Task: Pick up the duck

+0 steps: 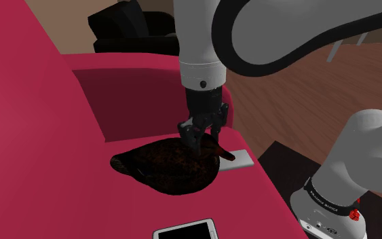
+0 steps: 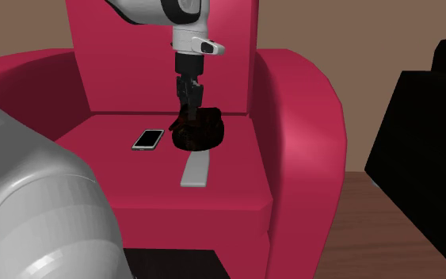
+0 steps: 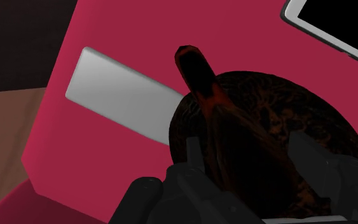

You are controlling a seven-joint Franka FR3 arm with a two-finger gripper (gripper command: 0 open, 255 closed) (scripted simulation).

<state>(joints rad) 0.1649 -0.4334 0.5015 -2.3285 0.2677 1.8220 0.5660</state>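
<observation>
Duck [image 1: 172, 170], dark brown, on red armchair [image 2: 292, 119] seat, gripper [image 1: 203, 138] spread apart astride its neck

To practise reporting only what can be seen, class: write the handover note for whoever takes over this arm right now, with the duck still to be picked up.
Gripper: open, low over the duck, one finger on each side of its raised neck; it does not look clasped.
Duck: dark brown, lying on the red armchair seat, between the phone and the grey flat slab, covering one end of the slab.
Done: the gripper is placed at the duck.
Left: shut the fingers on the duck, check the hold, then lift it off the seat.
</observation>
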